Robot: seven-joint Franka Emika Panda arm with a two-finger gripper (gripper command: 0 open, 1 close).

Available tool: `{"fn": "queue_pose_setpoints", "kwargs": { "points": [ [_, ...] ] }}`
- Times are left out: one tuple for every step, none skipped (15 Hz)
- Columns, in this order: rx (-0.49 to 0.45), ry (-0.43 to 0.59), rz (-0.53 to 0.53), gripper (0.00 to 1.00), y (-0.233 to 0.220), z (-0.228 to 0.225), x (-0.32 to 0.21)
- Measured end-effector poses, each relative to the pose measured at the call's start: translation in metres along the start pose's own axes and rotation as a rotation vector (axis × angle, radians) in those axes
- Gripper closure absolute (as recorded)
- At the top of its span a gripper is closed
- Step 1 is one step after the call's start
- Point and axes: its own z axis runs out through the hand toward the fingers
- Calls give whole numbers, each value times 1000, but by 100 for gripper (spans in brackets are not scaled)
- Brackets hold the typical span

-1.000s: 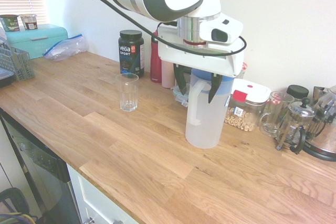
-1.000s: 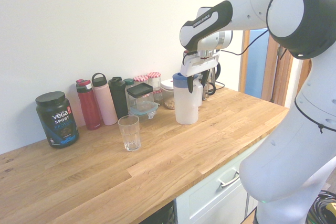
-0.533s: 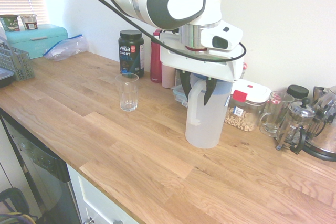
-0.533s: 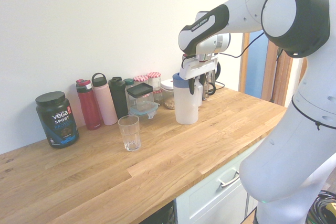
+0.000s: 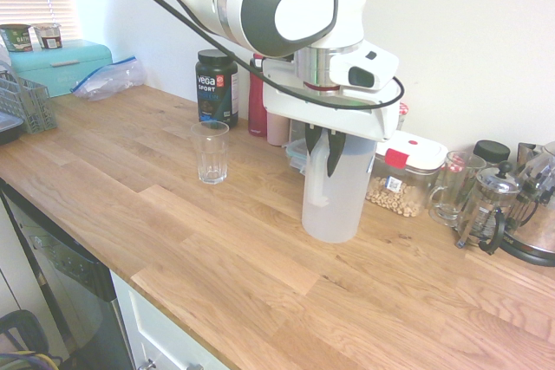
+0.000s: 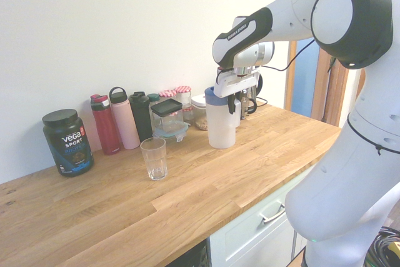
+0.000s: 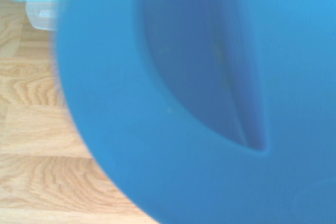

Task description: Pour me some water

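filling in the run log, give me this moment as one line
phase: grasp | gripper: closing on jug handle | jug: upright on counter, blue lid on | glass: empty, apart from jug | pour: not yet begun

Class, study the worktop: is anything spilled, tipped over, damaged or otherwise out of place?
Nothing stands out. The jug stands upright on the worktop, with the gripper closing on its handle. The empty glass is upright too, standing apart from the jug, and no puddle shows on the wood.
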Motion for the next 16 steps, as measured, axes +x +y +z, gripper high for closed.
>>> {"fn": "queue_pose_setpoints", "kwargs": {
  "points": [
    [1, 2, 1, 100, 2, -1, 1],
    [4, 8, 3, 100, 4, -4, 2],
    [10, 19, 2, 100, 6, -12, 4],
    [16, 32, -1, 100, 9, -23, 4],
    [23, 43, -14, 100, 11, -37, 2],
    [28, 50, -41, 100, 12, -54, -1],
    [27, 53, -89, 100, 12, -71, -7],
    [24, 50, -150, 100, 10, -87, -15],
    [21, 46, -209, 100, 5, -97, -24],
    [17, 43, -270, 100, -3, -104, -34],
    [14, 36, -331, 100, -13, -105, -43],
    [9, 26, -391, 100, -25, -102, -53],
    [-2, 9, -452, 100, -36, -97, -64],
    [-16, -6, -512, 100, -47, -92, -75],
    [-34, -21, -572, 100, -58, -89, -86],
    [-54, -30, -631, 100, -70, -88, -97]
  ]
}}
